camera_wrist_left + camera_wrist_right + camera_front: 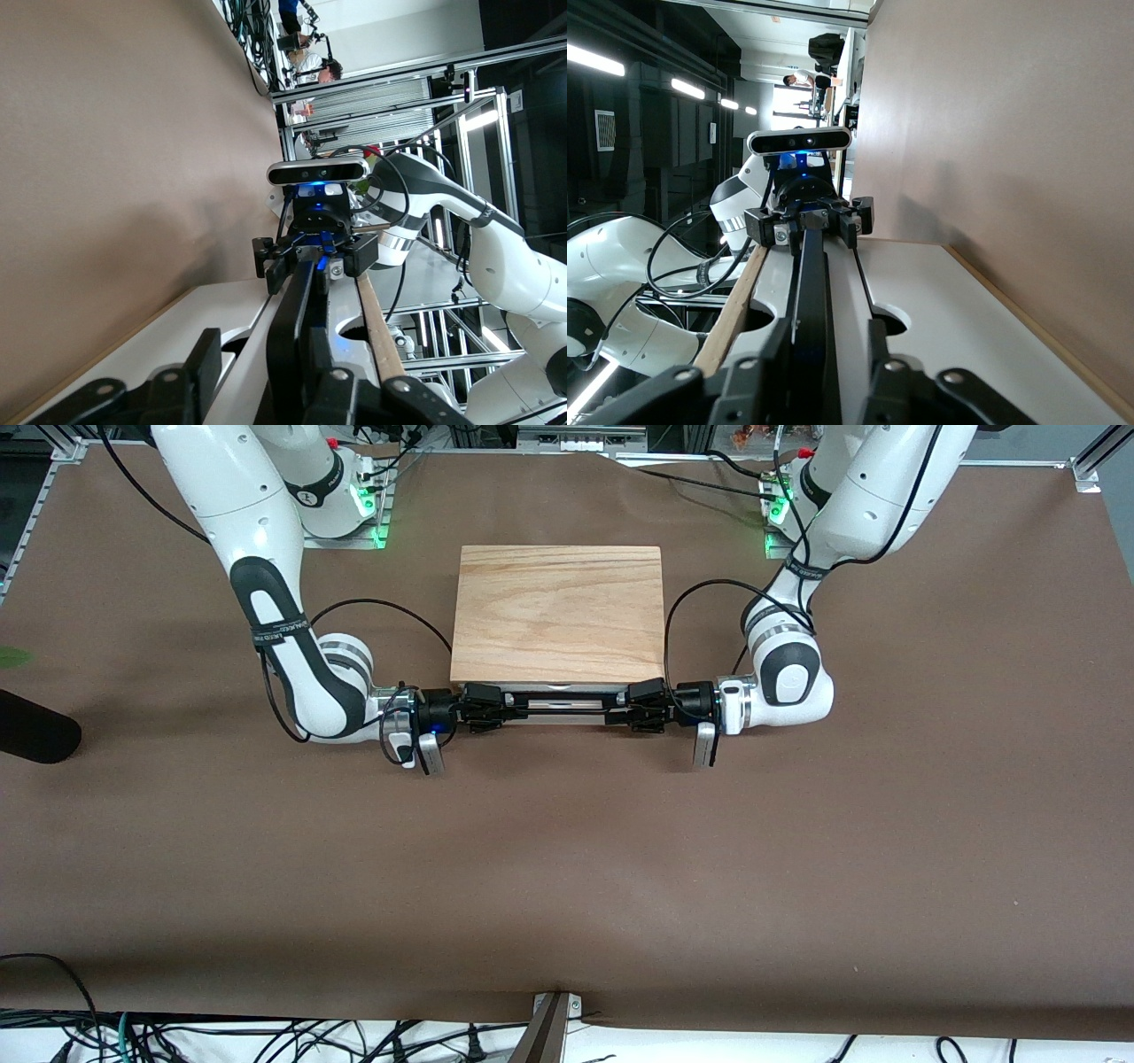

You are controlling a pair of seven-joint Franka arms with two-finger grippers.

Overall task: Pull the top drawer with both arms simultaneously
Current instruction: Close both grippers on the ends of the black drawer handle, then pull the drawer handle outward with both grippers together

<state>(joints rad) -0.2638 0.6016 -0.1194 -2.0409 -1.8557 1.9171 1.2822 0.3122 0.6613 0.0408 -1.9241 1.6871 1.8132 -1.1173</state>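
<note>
Both grippers are closing around the black bar handle point(567, 700) of the top drawer point(558, 688), in the cabinet point(558, 611) front facing the front camera. The left gripper point(640, 707) is closing around the end toward the left arm, the right gripper point(485, 707) the other end

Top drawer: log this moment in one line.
drawer: closed | left hand: on handle end | right hand: on other end | pull: not started

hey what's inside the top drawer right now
Nothing inside can be seen: the top drawer looks shut under the cabinet's wood top, which covers its interior. Only its black bar handle shows, with the left gripper and right gripper at its ends.
</note>
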